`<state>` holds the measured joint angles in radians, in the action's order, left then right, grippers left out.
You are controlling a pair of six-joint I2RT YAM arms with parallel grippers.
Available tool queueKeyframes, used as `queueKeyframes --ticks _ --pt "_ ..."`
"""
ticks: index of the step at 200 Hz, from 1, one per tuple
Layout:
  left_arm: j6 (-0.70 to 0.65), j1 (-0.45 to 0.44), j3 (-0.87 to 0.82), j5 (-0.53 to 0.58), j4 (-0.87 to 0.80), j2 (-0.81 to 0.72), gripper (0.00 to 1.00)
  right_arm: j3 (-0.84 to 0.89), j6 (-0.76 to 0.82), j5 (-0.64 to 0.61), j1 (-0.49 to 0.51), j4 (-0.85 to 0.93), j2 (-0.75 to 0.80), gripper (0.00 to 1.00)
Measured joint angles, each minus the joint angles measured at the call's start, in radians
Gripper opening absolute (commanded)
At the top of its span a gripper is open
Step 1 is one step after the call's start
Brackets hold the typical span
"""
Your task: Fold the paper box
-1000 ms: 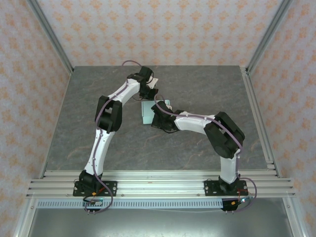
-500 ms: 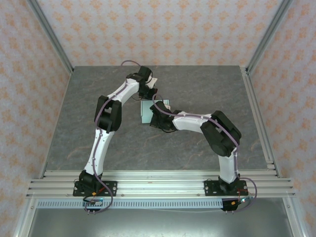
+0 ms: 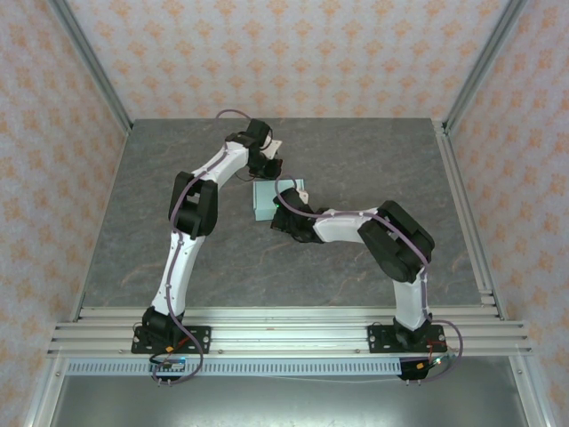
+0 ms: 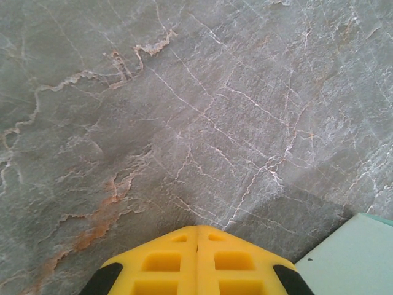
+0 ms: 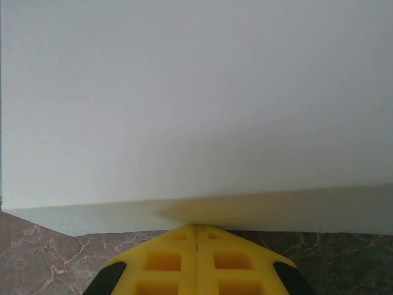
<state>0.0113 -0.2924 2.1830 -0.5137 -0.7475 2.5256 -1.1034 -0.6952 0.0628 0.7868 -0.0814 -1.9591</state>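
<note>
The paper box [image 3: 267, 197] is a small pale mint-green rectangular box lying on the grey table's middle, between the two arms. My right gripper [image 5: 198, 226] is shut, and its yellow tips press against the box's near side wall [image 5: 258, 212], with the box's flat top [image 5: 196, 92] spreading beyond. In the top view the right gripper [image 3: 279, 213] is at the box's near right corner. My left gripper [image 4: 198, 228] is shut and empty, pointing down at bare table just beyond the box's far edge. A corner of the box [image 4: 356, 261] shows at its lower right.
The grey marble-patterned table [image 3: 373, 160] is walled by patterned panels on three sides. Aluminium rails [image 3: 284, 325] run along the near edge, where both arm bases are bolted. A metal rail [image 3: 462, 205] lines the right side.
The right arm's elbow and forearm have shifted a little to the left, bringing the wrist closer against the box. The left arm has barely moved.
</note>
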Motion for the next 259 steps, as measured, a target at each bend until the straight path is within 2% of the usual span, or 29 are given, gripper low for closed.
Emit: queueKeyframes --ticks 69,142,192,218,259 --pt "-0.002 0.0 0.0 -0.003 0.0 0.0 0.0 0.005 0.043 -0.023 0.004 -0.049 -0.019 0.02" --pt "-0.006 0.0 0.002 0.001 0.008 0.002 0.0 0.054 0.064 -0.04 0.011 -0.217 -0.042 0.02" --pt "-0.012 0.0 0.001 0.002 0.01 0.002 0.0 0.051 0.016 -0.064 0.016 -0.21 -0.043 0.01" --pt "-0.007 0.0 -0.011 0.003 0.017 -0.004 0.0 0.062 -0.01 -0.074 0.015 -0.193 -0.027 0.04" --pt "0.061 0.001 -0.165 0.021 0.077 -0.092 0.0 0.082 -0.012 -0.12 -0.026 -0.076 0.025 0.05"
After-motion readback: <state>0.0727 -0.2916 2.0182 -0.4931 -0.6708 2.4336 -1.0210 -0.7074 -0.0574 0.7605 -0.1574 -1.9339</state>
